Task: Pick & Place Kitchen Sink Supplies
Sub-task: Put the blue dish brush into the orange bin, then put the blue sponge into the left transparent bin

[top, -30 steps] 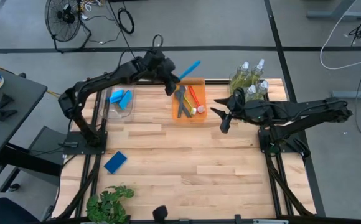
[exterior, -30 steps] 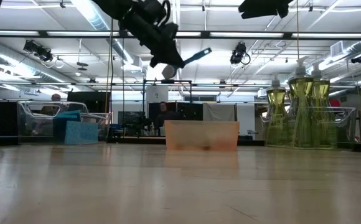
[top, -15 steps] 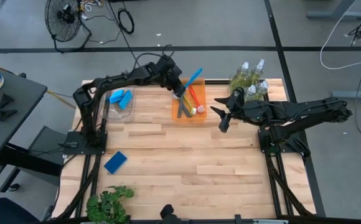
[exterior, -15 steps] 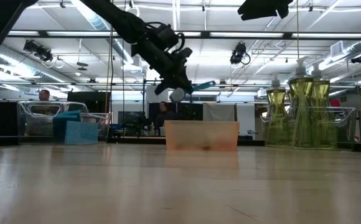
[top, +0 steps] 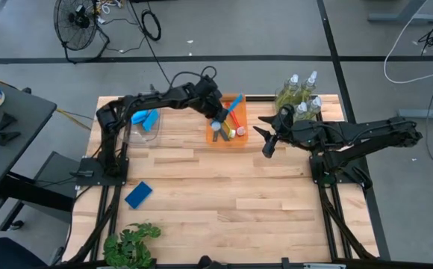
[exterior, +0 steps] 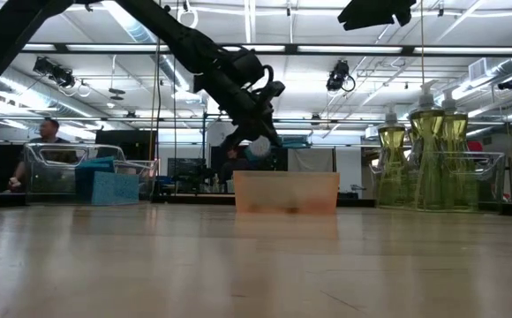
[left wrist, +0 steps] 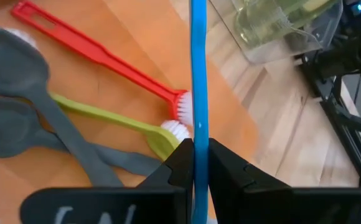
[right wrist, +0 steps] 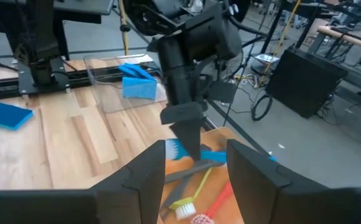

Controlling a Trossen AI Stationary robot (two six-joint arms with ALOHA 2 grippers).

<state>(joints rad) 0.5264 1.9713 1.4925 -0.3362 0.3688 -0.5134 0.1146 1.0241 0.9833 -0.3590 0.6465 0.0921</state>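
Left gripper [left wrist: 196,163] over orange tray [top: 215,139], pinching blue brush [left wrist: 198,74] mid-handle. Brush likely light, stiff, slick plastic; thin handle could pivot, so grip near balance point. Right gripper [top: 269,140] waits right of tray, fingers parted, empty.

Arms: two dark, near-black jointed arms with a matte finish.
Left gripper [right wrist: 190,134]: blocky black housing tapering to two flat black fingers [left wrist: 179,167].
Right gripper [top: 267,143]: two broad, dark, angular fingers [right wrist: 144,180].
Cable: thin black cable looped above the left arm's wrist.
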